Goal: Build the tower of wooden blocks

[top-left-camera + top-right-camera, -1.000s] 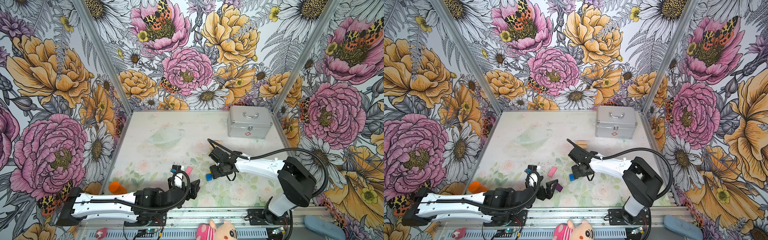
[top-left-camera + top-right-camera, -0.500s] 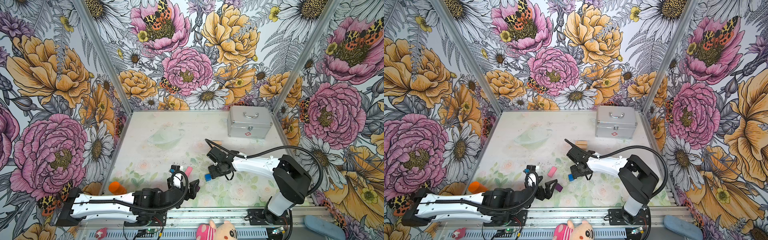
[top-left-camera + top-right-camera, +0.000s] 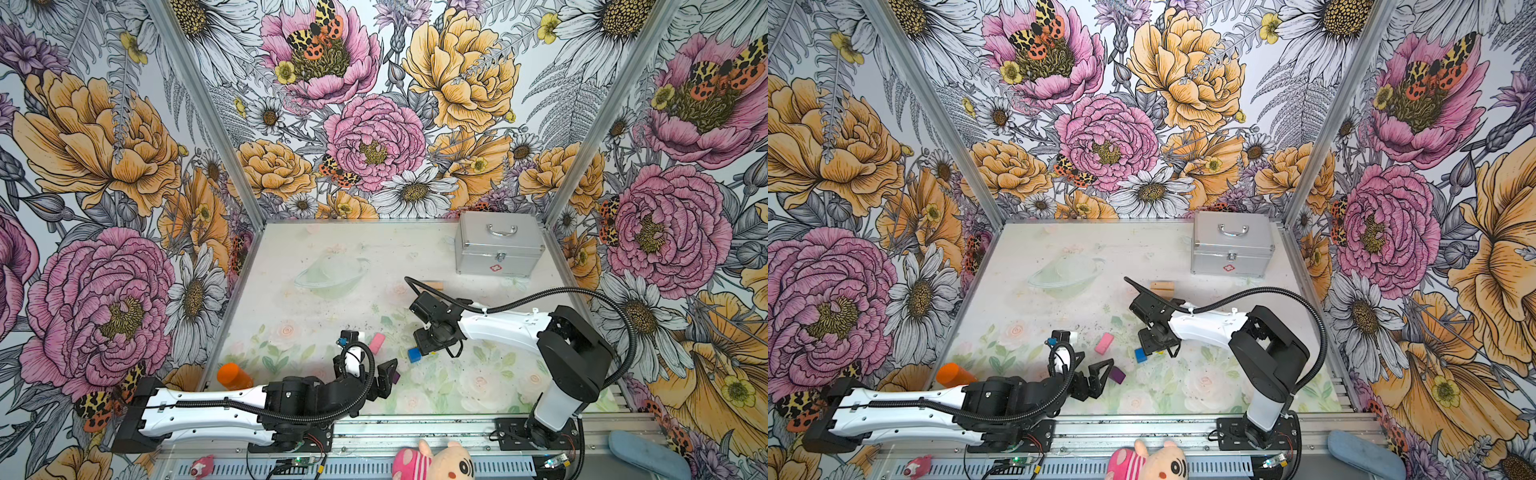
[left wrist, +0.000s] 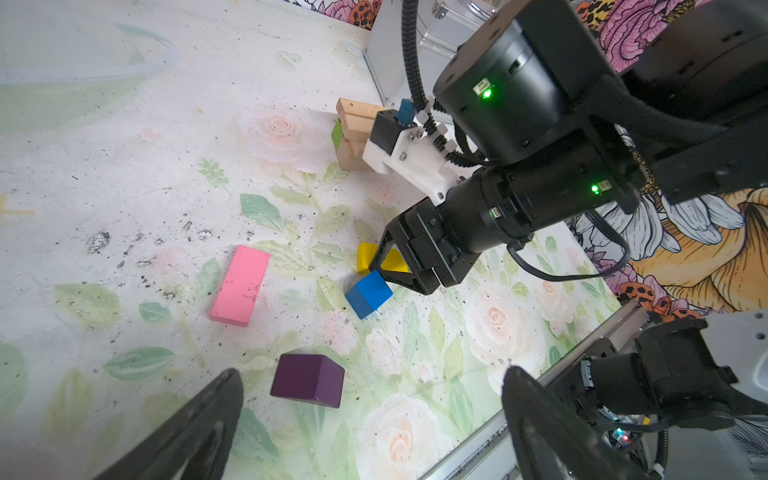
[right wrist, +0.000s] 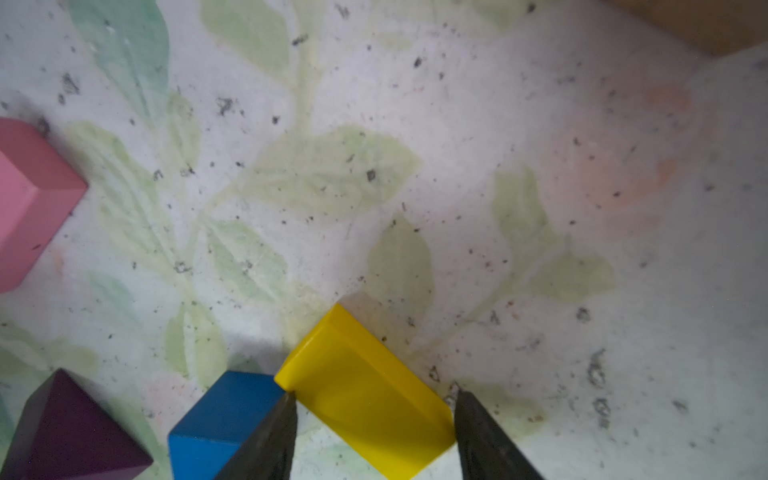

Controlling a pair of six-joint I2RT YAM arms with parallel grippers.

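The left arm lies low along the front of the desk and reaches toward the middle. The left gripper is well above the desk, its fingers spread wide apart. The right arm bends at the elbow and reaches in from the right side. The right gripper points down at the desk. Its fingers stand on both sides of a yellow block, right at its edges. Whether they squeeze it is not clear.
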